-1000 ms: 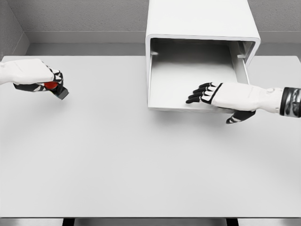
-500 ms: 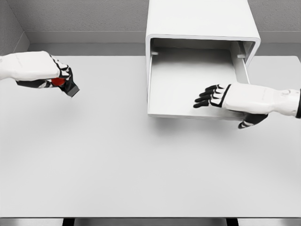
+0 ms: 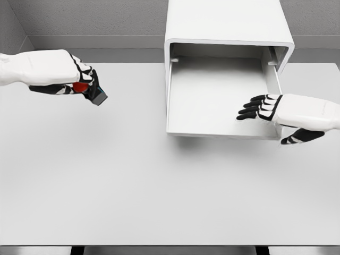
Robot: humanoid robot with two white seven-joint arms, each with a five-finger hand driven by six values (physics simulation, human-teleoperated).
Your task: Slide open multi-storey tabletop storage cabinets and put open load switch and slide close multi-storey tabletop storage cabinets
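You see the left robot hand (image 3: 64, 74) holding the switch (image 3: 91, 91) above the desk (image 3: 133, 180), while the right robot hand (image 3: 276, 111), fingers spread, hovers at the open drawer (image 3: 212, 95).

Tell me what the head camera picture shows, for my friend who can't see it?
The left robot hand holds a small black switch with a red part above a white table. To its right, a white cabinet has its drawer pulled open, with the right robot hand spread over the drawer's front right corner.
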